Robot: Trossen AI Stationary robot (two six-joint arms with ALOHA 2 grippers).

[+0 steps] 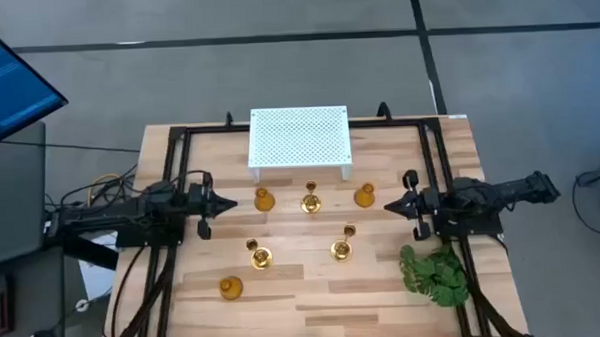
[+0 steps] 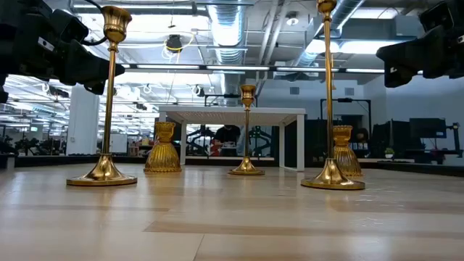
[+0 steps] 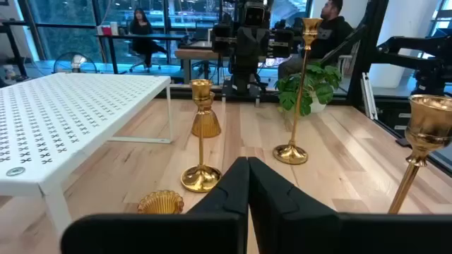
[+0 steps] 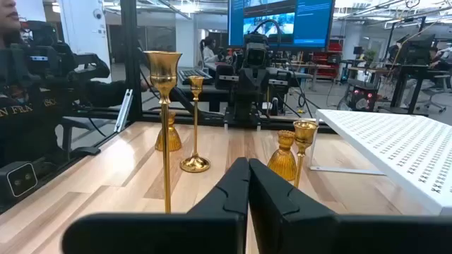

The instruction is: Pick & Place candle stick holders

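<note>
Six gold candle stick holders stand upright on their bases on the wooden table (image 1: 305,298). In front of the white perforated stand (image 1: 299,139) stand a squat one (image 1: 264,200), a slim one (image 1: 310,201) and a squat one (image 1: 364,195). Nearer stand two slim ones (image 1: 259,255) (image 1: 343,249) and a squat one (image 1: 230,287). My left gripper (image 1: 226,201) is shut and empty, left of the far row, its tip (image 3: 248,166) pointing at the holders. My right gripper (image 1: 386,205) is shut and empty, right of that row; it also shows in the right wrist view (image 4: 248,164).
A green leafy plant (image 1: 439,274) lies at the near right, close under my right arm. Black frame rails (image 1: 170,163) run along the table's left, right and far sides. Bare wood lies along the near edge.
</note>
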